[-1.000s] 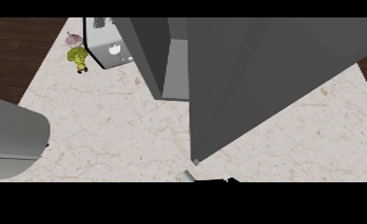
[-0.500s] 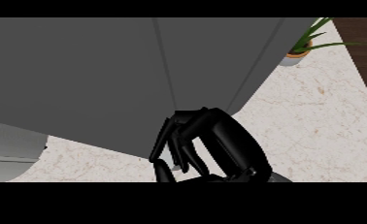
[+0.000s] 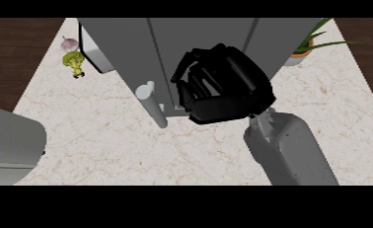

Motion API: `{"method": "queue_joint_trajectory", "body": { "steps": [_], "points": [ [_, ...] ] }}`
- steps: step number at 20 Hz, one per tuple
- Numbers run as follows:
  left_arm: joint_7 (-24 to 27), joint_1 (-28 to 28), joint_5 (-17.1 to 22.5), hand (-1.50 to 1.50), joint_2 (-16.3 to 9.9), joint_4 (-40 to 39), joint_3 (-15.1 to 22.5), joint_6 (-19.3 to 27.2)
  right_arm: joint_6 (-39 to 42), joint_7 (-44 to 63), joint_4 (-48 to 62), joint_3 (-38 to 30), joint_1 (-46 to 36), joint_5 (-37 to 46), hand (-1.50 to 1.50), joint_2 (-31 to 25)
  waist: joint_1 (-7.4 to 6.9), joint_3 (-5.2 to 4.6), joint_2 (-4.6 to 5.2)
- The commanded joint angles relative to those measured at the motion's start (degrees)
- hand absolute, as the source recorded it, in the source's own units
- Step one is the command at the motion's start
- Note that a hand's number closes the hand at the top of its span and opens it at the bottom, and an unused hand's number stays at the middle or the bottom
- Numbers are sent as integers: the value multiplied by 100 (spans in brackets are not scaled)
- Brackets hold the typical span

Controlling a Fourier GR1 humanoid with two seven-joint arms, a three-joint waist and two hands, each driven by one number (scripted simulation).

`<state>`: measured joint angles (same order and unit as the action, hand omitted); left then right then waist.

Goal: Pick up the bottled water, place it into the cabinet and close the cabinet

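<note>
On my feed the right hand (image 3: 222, 91) sits over the front of the grey cabinet (image 3: 131, 39), with its grey forearm (image 3: 291, 148) coming up from the lower right. The fingers (image 3: 191, 76) are curled in together, tips tucked down toward the palm. I can make out nothing held inside them, though the hand hides whatever lies under it.

The cabinet's door handle sticks out from the cabinet's front. It is pale grey, and its mounts join it to the cabinet face. On my feed, the handle is just to the left of the hand, close beside the curled fingertips. A narrow strip of cabinet front shows between them, so I read them as apart and not touching.

At the cabinet's left side two small vegetables lie on the counter: a green one (image 3: 73, 62) and, just behind it, a pinkish bulb (image 3: 69, 42). At the cabinet's right side stands a potted plant (image 3: 302, 52), its leaves reaching past the cabinet's corner. Well off from the cabinet, at the lower left edge of my view, a rounded grey shape (image 3: 18, 140) shows; I cannot tell what it is.
</note>
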<state>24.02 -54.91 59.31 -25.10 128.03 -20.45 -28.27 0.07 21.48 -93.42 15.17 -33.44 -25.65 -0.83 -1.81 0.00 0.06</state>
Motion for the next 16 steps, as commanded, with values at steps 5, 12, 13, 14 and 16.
{"method": "queue_joint_trajectory", "body": {
  "steps": [5,12,13,14,16],
  "points": [
    [-226,-163,92,-150,377,-42,-337,-478,908,-201,1625,-889,-1186,-337,150,-300,3,2,8],
    [-511,41,256,-150,341,164,-461,-349,1267,-559,2456,-938,-1663,-168,150,-178,-30,2,35],
    [-567,-4,365,-150,296,56,-536,-426,1053,-256,2262,-870,-1650,-211,150,-87,0,0,16],
    [-605,-40,514,-150,234,88,-571,-479,1182,-434,2489,-818,-1692,-117,150,-47,-50,0,30],
    [-641,59,236,-150,424,-14,-411,-449,1005,-439,2256,-932,-1593,-191,150,43,13,-1,20]
  ]
}}
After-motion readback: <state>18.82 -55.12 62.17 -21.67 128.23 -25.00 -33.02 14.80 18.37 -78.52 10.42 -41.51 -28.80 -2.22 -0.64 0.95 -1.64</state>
